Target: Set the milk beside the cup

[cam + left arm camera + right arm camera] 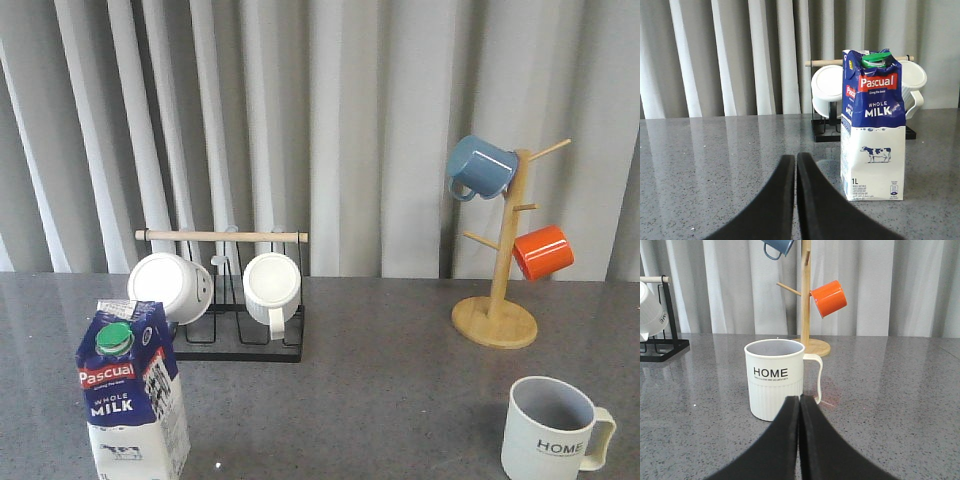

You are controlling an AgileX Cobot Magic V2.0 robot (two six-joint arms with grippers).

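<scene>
A: Nearest to the left camera is the left tool (795, 165). Its two dark fingers are pressed together and nothing is between them. Why is it clenched like this?

B: I think it only waits, because the carry has not begun. The right tool (799, 407) is the same: clenched, empty, low above the grey tabletop (400, 400).

A: And where is the milk carton (133, 395) relative to the left tool?

B: It stands upright on the tabletop just beyond the fingertips, a little to one side of their line, not touching them. The front with "WHOLE MILK" faces the wrist camera and the green cap (873, 60) is on top. To grasp it, the tool must first open, in my judgement.

A: The HOME cup (552, 431)?

B: Directly in front of the right tool, very near, upright, handle (815, 377) turned sideways. In the front view it sits at the right near edge, while the carton is at the left near edge, so they are well apart.

A: Farther back?

B: Behind the carton is a black wire rack (240, 330) with a wooden bar, holding two white ribbed mugs (272, 285) on their sides. Behind the cup stands a wooden mug tree (497, 290) with a blue mug (480, 167) and an orange mug (543, 252) hanging, then the grey curtain (360, 120).
</scene>
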